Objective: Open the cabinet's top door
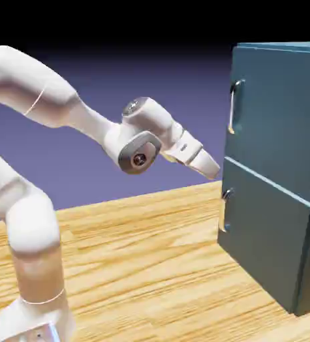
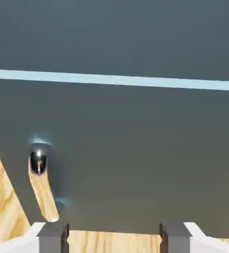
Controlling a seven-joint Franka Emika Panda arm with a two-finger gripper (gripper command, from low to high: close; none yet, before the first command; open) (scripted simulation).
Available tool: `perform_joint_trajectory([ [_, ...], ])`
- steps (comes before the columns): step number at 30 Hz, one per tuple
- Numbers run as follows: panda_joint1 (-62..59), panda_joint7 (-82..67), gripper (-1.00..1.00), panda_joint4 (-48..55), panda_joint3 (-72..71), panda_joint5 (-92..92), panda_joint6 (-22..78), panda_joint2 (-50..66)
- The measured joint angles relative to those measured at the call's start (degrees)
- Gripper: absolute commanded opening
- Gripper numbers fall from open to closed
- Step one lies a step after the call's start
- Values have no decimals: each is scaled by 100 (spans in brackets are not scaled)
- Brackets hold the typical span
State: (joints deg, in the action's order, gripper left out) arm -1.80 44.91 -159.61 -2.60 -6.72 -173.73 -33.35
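Exterior view shows your claw level with the seam between the two doors, short of the cabinet and touching nothing; the hand view shows its fingers spread apart with nothing between them. The top door is shut, its silver handle well above the claw. The hand view shows only the lower door's handle, so if you drive straight ahead you risk grabbing the wrong one. Raise the claw before closing in.

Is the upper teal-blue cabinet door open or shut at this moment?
Shut. The upper teal-blue door lies flush with the cabinet front, and its curved silver handle is untouched.
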Motion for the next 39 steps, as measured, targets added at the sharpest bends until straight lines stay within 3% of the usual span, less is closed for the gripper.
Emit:
perform_joint_trajectory([
  [39, -3589, 3552, 0, 2008, -3760, -9720, 408, -1005],
])
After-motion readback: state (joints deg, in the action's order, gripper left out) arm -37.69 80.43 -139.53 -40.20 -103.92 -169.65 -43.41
